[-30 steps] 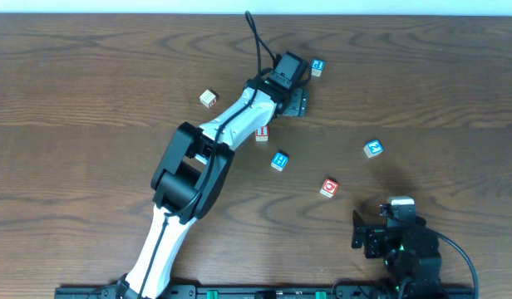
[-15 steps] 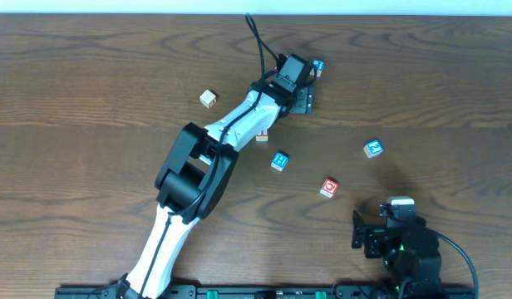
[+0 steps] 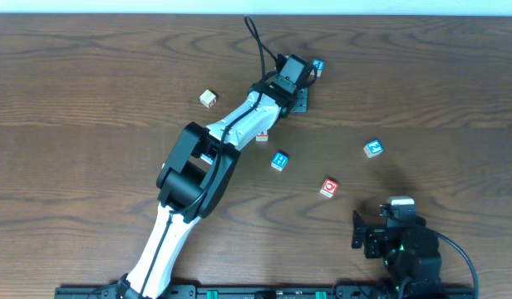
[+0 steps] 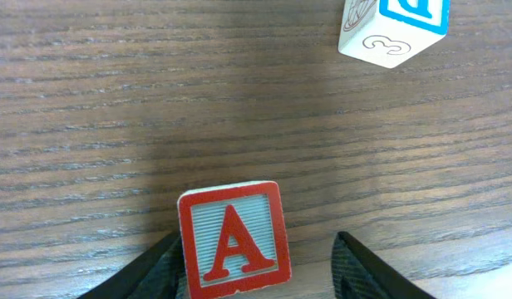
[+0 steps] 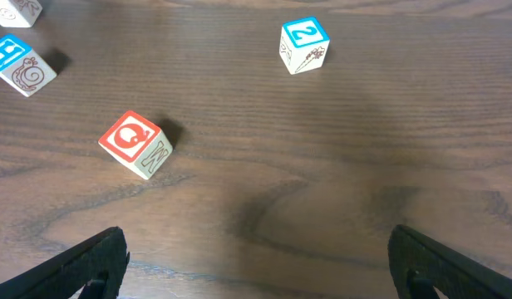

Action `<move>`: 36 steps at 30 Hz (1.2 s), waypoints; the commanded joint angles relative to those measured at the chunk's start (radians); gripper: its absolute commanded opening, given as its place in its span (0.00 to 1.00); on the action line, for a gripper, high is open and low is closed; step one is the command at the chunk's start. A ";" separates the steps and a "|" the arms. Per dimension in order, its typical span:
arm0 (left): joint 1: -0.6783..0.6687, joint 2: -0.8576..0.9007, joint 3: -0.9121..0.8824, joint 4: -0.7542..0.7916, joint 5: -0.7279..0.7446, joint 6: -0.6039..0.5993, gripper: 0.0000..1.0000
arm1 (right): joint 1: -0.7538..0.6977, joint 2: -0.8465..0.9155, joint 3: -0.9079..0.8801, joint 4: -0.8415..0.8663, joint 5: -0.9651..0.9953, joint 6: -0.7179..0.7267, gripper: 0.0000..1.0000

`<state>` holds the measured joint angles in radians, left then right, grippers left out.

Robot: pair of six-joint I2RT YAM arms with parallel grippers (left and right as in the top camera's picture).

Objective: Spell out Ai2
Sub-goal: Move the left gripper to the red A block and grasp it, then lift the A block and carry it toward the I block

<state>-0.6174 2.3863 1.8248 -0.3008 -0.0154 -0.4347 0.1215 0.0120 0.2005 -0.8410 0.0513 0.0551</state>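
Observation:
My left gripper (image 4: 258, 242) is open and straddles a red letter A block (image 4: 233, 239) that lies on the table; the left finger is against it and the right finger stands apart. In the overhead view the left gripper (image 3: 300, 98) hides the A block. A red I block (image 3: 262, 135) peeks from under the left arm. A blue 2 block (image 3: 372, 149) lies to the right and also shows in the right wrist view (image 5: 304, 45). My right gripper (image 5: 256, 249) is open and empty near the front edge (image 3: 396, 239).
A blue-lettered block (image 3: 318, 66) sits just beyond the left gripper and shows in the left wrist view (image 4: 395, 25). A blue H block (image 3: 279, 160), a red Q block (image 3: 328, 188) and a pale block (image 3: 208, 99) lie scattered. The table is dark wood (image 3: 90, 124).
My left gripper has moved slightly farther away and to the right over the A block. The right arm and the loose blocks have not moved.

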 commanded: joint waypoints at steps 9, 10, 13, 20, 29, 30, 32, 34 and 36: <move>0.010 0.029 0.018 0.004 -0.048 0.000 0.49 | -0.008 -0.006 -0.012 -0.003 -0.003 -0.008 0.99; 0.011 0.029 0.018 0.003 -0.048 0.000 0.47 | -0.008 -0.006 -0.012 -0.004 -0.003 -0.008 0.99; 0.016 0.029 0.018 0.000 -0.048 0.000 0.47 | -0.008 -0.006 -0.012 -0.003 -0.003 -0.008 0.99; 0.027 0.029 0.018 -0.004 -0.052 0.000 0.39 | -0.008 -0.006 -0.012 -0.004 -0.003 -0.008 0.99; 0.028 0.029 0.018 -0.016 -0.051 0.000 0.38 | -0.008 -0.006 -0.012 -0.003 -0.003 -0.008 0.99; 0.028 0.029 0.018 -0.016 -0.051 0.000 0.38 | -0.008 -0.006 -0.012 -0.004 -0.003 -0.008 0.99; 0.028 0.029 0.018 -0.016 -0.051 0.001 0.36 | -0.008 -0.006 -0.012 -0.003 -0.003 -0.008 0.99; 0.028 0.029 0.018 -0.016 -0.051 0.002 0.35 | -0.008 -0.006 -0.012 -0.003 -0.003 -0.008 0.99; 0.029 0.029 0.018 -0.016 -0.051 0.006 0.35 | -0.008 -0.006 -0.012 -0.003 -0.003 -0.008 0.99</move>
<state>-0.5934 2.3863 1.8248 -0.3103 -0.0525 -0.4408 0.1215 0.0120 0.2005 -0.8406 0.0513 0.0551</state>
